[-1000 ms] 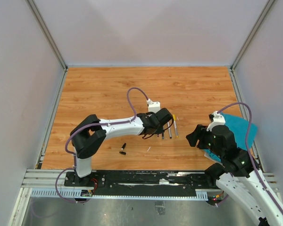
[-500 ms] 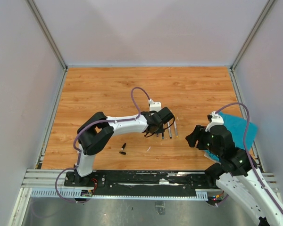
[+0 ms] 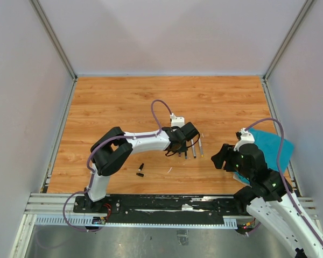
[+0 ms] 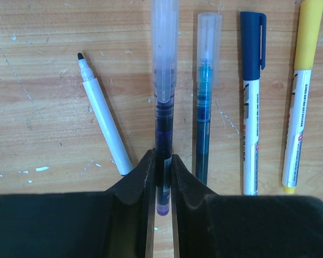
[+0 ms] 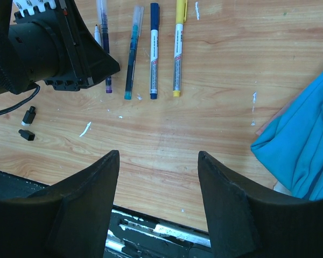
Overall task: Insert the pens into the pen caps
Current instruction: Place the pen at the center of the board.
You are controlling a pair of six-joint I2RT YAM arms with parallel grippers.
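Note:
Several pens lie side by side on the wooden table. My left gripper (image 4: 162, 158) is shut on the purple pen (image 4: 164, 80), which wears a clear cap and points away from me. Left of it lies an uncapped white pen (image 4: 103, 121). To its right lie a teal pen (image 4: 204, 102) with a clear cap, a white pen with a navy cap (image 4: 251, 107) and a yellow-capped pen (image 4: 300, 107). Two small black pen caps (image 5: 27, 124) lie near the front edge, also seen from above as black pen caps (image 3: 141, 171). My right gripper (image 5: 158, 156) hangs open over bare wood.
A teal cloth (image 3: 269, 145) lies at the table's right edge, beside my right arm. A tiny white scrap (image 5: 85, 129) lies near the black caps. The black rail (image 3: 167, 204) with the arm bases runs along the front edge.
The left arm's elbow has swung right and forward while its gripper stayed at the pen row. The right arm has barely shifted.

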